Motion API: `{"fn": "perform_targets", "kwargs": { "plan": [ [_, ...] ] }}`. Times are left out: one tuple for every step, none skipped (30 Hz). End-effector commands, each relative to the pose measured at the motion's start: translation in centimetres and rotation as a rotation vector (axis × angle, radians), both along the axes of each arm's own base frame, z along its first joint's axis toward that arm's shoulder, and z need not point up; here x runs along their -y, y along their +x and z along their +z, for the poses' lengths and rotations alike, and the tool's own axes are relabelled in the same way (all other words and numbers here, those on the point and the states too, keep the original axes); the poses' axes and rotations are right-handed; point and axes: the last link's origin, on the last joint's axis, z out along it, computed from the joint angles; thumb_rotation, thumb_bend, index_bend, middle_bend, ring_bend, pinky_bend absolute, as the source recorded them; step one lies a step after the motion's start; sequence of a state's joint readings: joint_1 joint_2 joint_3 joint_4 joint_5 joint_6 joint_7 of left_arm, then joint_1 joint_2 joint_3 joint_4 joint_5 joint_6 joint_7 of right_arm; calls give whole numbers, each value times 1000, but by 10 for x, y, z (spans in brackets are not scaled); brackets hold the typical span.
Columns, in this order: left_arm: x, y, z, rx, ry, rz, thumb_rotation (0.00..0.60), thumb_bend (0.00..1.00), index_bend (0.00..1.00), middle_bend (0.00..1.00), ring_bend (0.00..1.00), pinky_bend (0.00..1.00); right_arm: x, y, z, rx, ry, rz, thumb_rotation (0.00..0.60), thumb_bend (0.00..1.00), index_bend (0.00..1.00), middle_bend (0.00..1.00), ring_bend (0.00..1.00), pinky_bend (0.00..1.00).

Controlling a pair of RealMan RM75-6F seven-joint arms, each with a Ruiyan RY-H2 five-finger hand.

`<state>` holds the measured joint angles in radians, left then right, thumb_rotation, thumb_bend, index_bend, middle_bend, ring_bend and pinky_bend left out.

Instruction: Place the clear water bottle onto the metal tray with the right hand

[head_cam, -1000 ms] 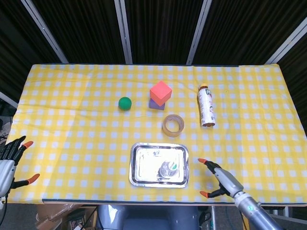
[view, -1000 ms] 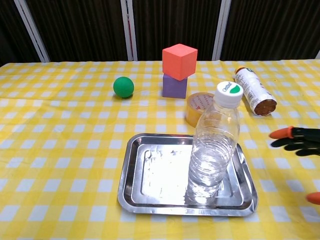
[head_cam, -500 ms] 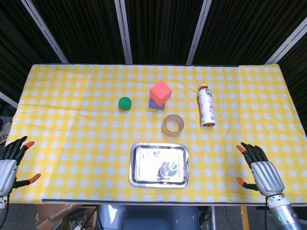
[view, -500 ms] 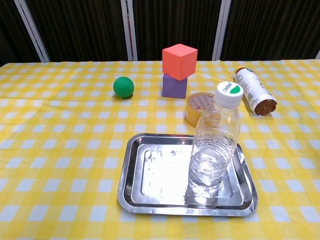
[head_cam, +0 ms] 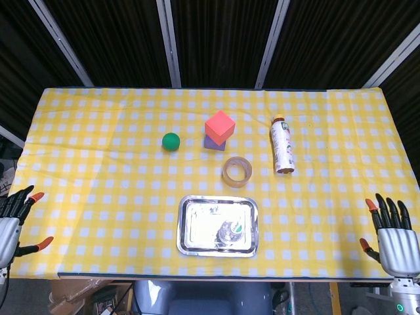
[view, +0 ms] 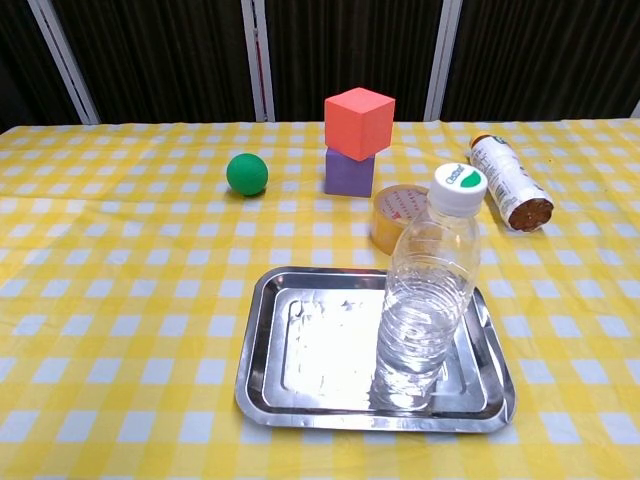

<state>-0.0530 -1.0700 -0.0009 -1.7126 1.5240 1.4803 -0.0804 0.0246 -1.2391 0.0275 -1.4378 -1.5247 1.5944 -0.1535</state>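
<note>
Inventory of bench (head_cam: 98,184), covered in yellow-and-white checked cloth: one metal tray (head_cam: 190,226) near the middle of the front edge; one clear water bottle (view: 428,290) with a white cap, upright on the tray's right half, free of either hand. One roll of tape (head_cam: 237,171) on the cloth just behind the tray, on its right side. Two cubes, stacked near the bench centre: one red cube (head_cam: 220,125) set slightly askew on top of one purple cube (head_cam: 211,143). One green ball (head_cam: 171,141) to the left of the stack, apart from it. One labelled bottle (head_cam: 283,144) with an orange cap, lying on its side to the right of the stack, cap toward the rear edge. Two hands, both seen only in the head view: one left hand (head_cam: 12,223) off the front-left corner, fingers spread, holding nothing; one right hand (head_cam: 395,239) off the front-right corner, fingers extended and apart, holding nothing, well apart from the tray and the bottle on it.
</note>
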Motion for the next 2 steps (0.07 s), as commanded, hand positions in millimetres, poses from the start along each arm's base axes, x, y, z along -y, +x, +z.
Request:
{"fn": "perform_targets", "kwargs": {
  "plan": [
    [0, -2, 0, 0, -3, 5, 600, 156, 126, 0, 0, 0, -1, -2, 3, 11, -7, -22, 600, 270, 125, 33, 0, 0],
    [-1, -2, 0, 1, -5, 7, 600, 156, 126, 0, 0, 0, -1, -2, 4, 17, -5, -26, 600, 270, 125, 33, 0, 0]
  ]
}}
